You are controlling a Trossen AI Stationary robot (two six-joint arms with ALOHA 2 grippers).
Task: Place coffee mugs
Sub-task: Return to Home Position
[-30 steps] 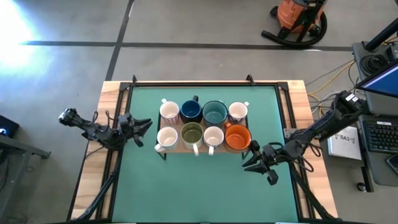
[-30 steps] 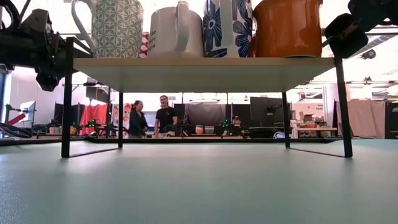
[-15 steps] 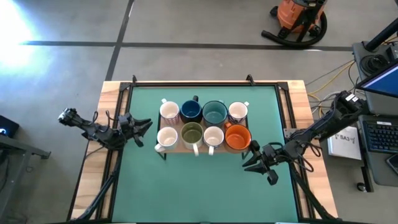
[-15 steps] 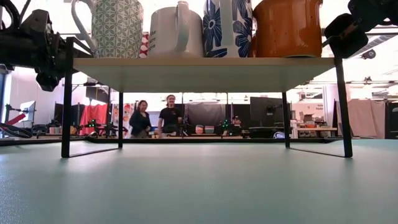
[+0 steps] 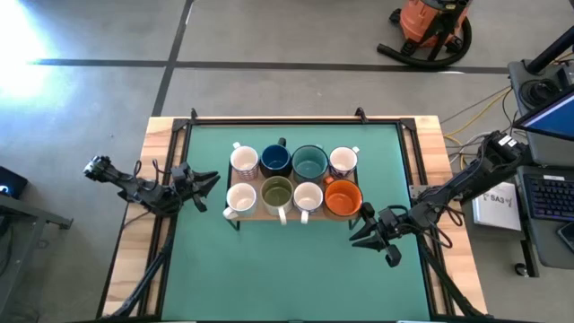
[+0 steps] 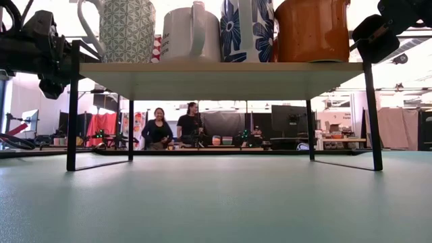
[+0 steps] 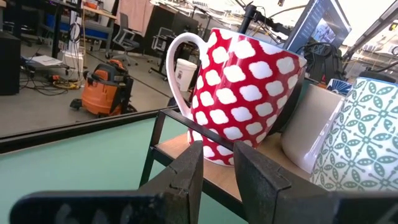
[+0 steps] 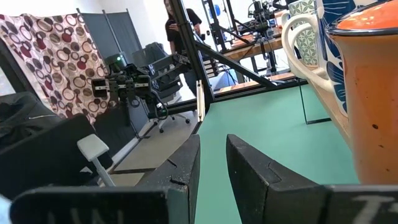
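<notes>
Eight mugs stand in two rows on a low wooden rack with thin black legs at the table's middle. The far row holds a red-and-white patterned mug, a navy one, a larger teal one and a white one. The near row holds a white patterned mug, an olive one, a white one and an orange one. My left gripper hovers open just left of the rack, facing the red-and-white mug. My right gripper is open near the rack's right front corner, beside the orange mug.
Green mat stretches bare between the rack and the near edge, and under the rack between its legs. An orange shop vacuum sits on the floor beyond the far edge. Two people are in the room behind.
Both arms and all mugs have kept still. The two people in the room beyond the table have walked a little way to the right in the low view.
</notes>
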